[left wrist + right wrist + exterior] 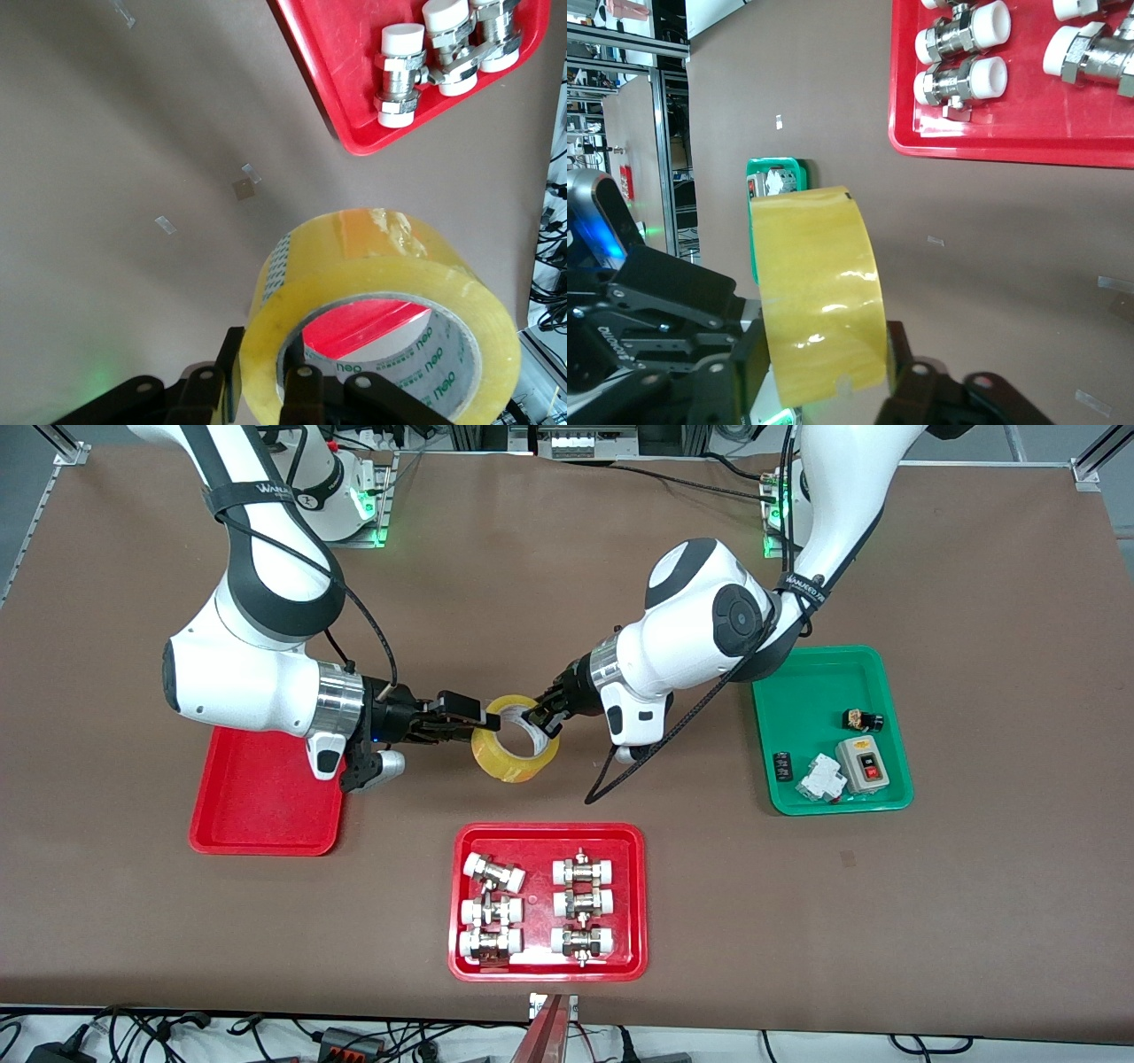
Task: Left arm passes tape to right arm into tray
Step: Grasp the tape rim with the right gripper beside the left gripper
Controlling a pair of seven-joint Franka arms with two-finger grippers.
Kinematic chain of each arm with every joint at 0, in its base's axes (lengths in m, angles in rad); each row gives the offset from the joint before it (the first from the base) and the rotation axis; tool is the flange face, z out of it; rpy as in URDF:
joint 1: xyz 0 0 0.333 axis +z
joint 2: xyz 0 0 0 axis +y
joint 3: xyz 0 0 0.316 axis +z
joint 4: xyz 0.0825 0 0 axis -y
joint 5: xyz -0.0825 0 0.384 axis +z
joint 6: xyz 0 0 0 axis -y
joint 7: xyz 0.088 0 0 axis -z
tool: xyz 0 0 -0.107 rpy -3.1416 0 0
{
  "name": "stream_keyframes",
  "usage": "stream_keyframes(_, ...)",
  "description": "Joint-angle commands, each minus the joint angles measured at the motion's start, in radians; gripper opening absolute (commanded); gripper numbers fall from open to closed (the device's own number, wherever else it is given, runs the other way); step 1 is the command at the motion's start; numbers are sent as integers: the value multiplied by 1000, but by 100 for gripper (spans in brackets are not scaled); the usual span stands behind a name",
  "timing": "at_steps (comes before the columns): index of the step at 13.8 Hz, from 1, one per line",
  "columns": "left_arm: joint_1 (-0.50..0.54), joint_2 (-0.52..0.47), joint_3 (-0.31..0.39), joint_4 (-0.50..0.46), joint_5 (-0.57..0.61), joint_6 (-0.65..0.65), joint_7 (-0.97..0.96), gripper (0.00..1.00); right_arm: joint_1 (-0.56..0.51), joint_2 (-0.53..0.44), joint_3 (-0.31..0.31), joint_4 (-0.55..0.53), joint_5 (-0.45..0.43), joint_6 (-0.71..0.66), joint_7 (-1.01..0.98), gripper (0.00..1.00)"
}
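While both arms reach toward the middle of the table, the tape (515, 740) hangs in the air between them, gripped by the left one as the right one closes on it.

At the right arm's end of the table sits the plain red tray (266, 806). The right arm (257, 664) bends down over it, with its forearm lying almost level and pointing toward the table's middle. The right gripper (483, 721) is closing its fingers on the wall of the roll, one on the outer face and one inside the core.

The tape is held above bare table, above the stretch between the red tray and the green tray (831, 731), and farther from the front camera than the fittings tray (547, 902). The roll is tilted, with its open core facing up and toward the front camera, so its axis slants rather than lying flat or standing straight.

The left arm (709, 624) comes down from its base, elbow bent, with its wrist pointing toward the right arm. The left gripper (537, 719) is clamped on the roll's wall on the side facing its own arm, one finger inside the pale core.
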Motion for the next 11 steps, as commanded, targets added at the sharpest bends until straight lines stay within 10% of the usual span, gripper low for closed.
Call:
stream_keyframes(1,-9,11,-1,35,-16,0,2,0,12,7,-5,18,26,3,-15,0)
stream_keyframes(4,-6,8,4,35,21,-1,35,5,9,7,-5,27,24,2,-20,0)
stream_keyframes(5,-1,5,4,35,25,-3,41,61,9,7,-5,30,24,2,-20,0)
stream_keyframes(6,2,3,2,36,24,-7,41,95,9,7,-5,31,24,2,-14,0)
stream_keyframes(11,158,-116,7,35,76,-203,49,100,8,5,-7,33,23,0,-9,0)
